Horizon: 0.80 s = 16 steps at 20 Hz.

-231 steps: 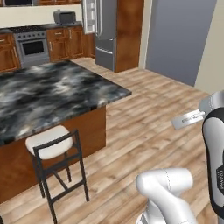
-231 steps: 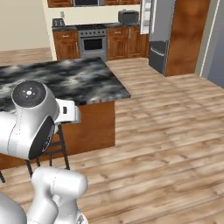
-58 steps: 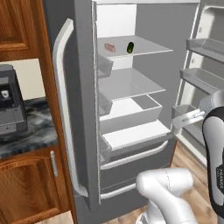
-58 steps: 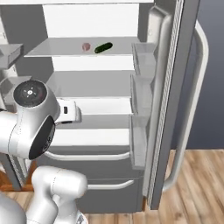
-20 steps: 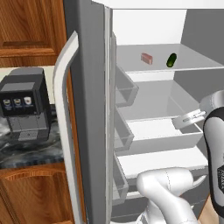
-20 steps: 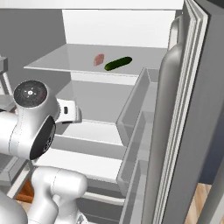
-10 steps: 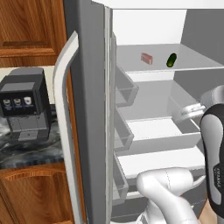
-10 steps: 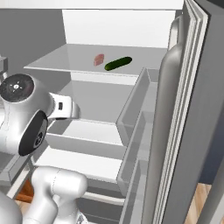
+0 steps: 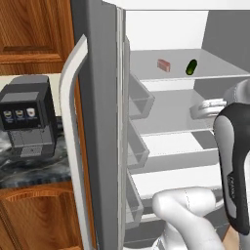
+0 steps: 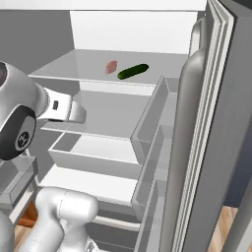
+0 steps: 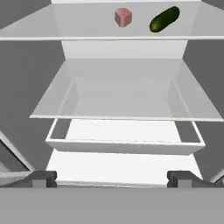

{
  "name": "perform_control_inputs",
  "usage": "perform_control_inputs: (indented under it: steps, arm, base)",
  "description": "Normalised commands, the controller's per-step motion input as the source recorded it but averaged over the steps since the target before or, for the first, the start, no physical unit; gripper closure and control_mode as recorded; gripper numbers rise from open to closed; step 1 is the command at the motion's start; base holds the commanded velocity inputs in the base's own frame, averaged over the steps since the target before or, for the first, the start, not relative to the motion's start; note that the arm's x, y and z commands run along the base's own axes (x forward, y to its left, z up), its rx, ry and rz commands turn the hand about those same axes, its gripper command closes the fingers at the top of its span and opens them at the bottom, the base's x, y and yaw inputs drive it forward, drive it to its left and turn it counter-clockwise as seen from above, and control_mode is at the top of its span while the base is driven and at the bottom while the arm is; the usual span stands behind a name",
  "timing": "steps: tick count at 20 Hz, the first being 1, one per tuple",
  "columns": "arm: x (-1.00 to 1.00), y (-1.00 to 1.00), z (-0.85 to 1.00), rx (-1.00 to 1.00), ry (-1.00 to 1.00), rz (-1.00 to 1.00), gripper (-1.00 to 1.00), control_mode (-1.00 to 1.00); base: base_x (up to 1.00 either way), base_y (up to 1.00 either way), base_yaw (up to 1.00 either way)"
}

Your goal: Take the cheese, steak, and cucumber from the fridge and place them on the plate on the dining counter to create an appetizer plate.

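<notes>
Two foods, steak [image 11: 123,17] beside cucumber [image 11: 164,19], shelved well above wide-open, empty tool [image 11: 112,178]

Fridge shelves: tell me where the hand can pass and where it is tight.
The top shelf is bare left of the steak; the gap between the steak and the cucumber is narrow. The middle shelf is bare across its width, walled by the fridge sides. Below it the drawer rim limits room.
</notes>
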Motion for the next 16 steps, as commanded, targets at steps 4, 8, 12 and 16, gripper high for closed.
perform_control_inputs:
  steps: [4,8,12,16]
  arm:
    - [0.21,-0.13,0.13,-0.02,-0.06,-0.14,-1.00,-1.00]
    - [0.17,-0.46,0.00,0.00,-0.04,-0.02,-1.00,-1.00]
    - [0.22,-0.54,0.00,0.00,-0.05,0.00,-1.00,-1.00]
    - [0.29,-0.31,0.06,0.00,-0.02,-0.04,-1.00,-1.00]
  base:
    - [0.00,0.00,0.00]
    - [0.00,0.00,0.00]
    - [0.00,0.00,0.00]
    - [0.00,0.00,0.00]
